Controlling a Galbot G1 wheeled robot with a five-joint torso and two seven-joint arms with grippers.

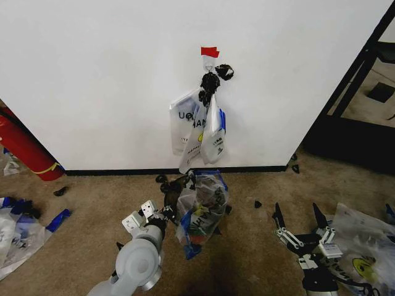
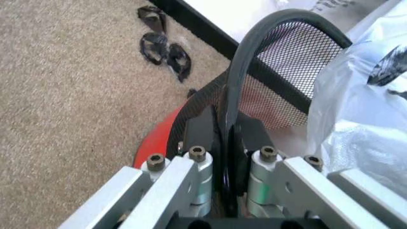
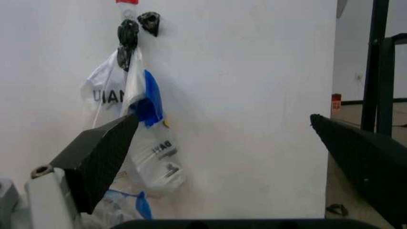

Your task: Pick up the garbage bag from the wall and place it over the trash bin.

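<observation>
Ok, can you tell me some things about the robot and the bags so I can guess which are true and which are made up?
1. Garbage bags hang on the white wall. True.
2. The left gripper is wide open over bare carpet. False: it is shut on the rim of the trash bin.
3. The right gripper is open, high over the carpet. True.
4. The trash bin is blue plastic. False: it is black mesh with a red base.
5. A red cylinder leans at the wall off to the robot's left. True.
6. The right gripper holds a bag. False: its fingers hold nothing.
</observation>
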